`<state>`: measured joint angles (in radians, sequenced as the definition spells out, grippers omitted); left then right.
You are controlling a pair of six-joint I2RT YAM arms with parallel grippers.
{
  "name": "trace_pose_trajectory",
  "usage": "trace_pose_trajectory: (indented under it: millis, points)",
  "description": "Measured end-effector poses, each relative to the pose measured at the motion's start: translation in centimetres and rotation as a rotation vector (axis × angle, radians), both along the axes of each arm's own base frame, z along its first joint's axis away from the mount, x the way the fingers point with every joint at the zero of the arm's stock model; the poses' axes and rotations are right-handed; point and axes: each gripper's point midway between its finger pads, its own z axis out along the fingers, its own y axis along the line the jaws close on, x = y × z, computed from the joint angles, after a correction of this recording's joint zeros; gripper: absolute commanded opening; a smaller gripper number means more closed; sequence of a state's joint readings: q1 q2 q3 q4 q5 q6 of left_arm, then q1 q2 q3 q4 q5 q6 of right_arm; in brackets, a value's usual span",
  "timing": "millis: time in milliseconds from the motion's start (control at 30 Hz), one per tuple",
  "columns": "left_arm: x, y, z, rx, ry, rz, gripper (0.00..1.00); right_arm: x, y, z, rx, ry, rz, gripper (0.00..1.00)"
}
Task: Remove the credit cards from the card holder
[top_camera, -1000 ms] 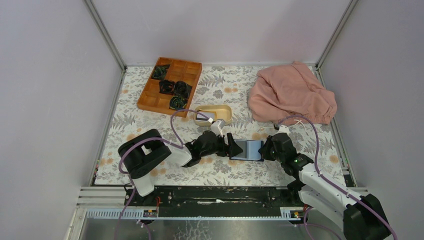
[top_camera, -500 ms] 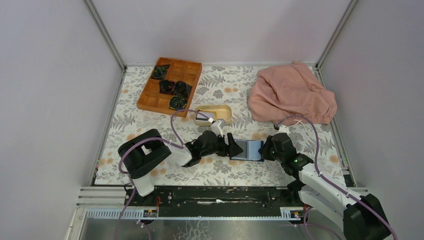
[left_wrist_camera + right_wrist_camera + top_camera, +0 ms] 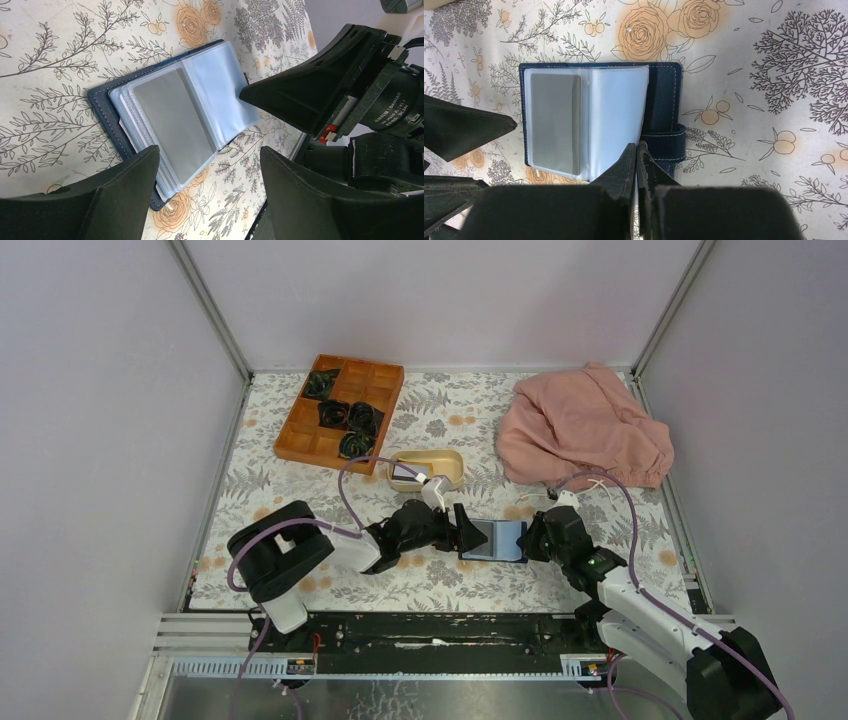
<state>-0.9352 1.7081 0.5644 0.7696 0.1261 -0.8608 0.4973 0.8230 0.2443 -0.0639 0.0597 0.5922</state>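
Observation:
The navy card holder (image 3: 495,540) lies open on the floral mat. Its clear pale-blue sleeves face up, and a grey-white credit card (image 3: 555,122) sits in the left sleeve. The card also shows in the left wrist view (image 3: 172,117). My right gripper (image 3: 637,147) is shut on the right edge of a clear sleeve page, beside the snap tab (image 3: 669,145). It holds that page (image 3: 616,110) turned up. My left gripper (image 3: 207,152) is open and empty at the holder's left edge (image 3: 102,107), its jaws apart on either side of the holder's corner. No black card shows.
A beige oval dish (image 3: 428,468) stands just behind the left gripper. An orange compartment tray (image 3: 340,410) with dark bundles is at the back left. A pink cloth (image 3: 583,430) is heaped at the back right. Grey walls close in both sides.
The left arm's elbow has shifted slightly to the left. The holder and both grippers stay where they were.

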Motion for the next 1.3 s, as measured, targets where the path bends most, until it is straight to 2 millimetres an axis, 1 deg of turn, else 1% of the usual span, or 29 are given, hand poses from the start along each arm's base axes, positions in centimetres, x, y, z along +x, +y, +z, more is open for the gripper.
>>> trace_pose_trajectory:
  millis: [233, 400, 600, 933, 1167, 1300]
  points:
    - [0.0, 0.0, -0.1, 0.002, 0.002, 0.0, 0.8, 0.0, 0.0, 0.0, 0.001, -0.001, 0.001, 0.05]
    - [-0.1, 0.1, -0.9, 0.017, 0.014, -0.002, 0.8, 0.0, 0.0, 0.0, 0.001, -0.001, 0.0, 0.05]
    - [-0.1, -0.1, -1.4, 0.023, 0.021, -0.005, 0.8, 0.0, 0.0, 0.0, 0.001, -0.001, 0.001, 0.05]
    - [0.0, -0.7, -1.4, 0.007, 0.022, -0.015, 0.8, 0.0, 0.0, 0.0, 0.0, -0.001, 0.001, 0.06]
    - [-0.3, -1.4, -1.1, -0.004, 0.027, -0.033, 0.8, 0.0, 0.0, -0.2, -0.004, 0.007, 0.001, 0.07]
    - [-0.6, -2.2, -0.6, -0.018, 0.023, -0.05, 0.8, 0.0, 0.0, -0.3, -0.005, 0.01, 0.001, 0.07]
